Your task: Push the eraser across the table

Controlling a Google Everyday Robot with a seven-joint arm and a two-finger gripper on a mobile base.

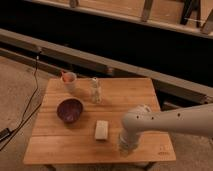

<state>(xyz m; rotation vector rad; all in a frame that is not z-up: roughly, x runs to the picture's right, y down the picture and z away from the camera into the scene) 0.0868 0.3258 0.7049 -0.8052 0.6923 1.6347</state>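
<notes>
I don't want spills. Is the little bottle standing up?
Yes, the bottle stands upright on the table. The claw is down near the front edge.
</notes>
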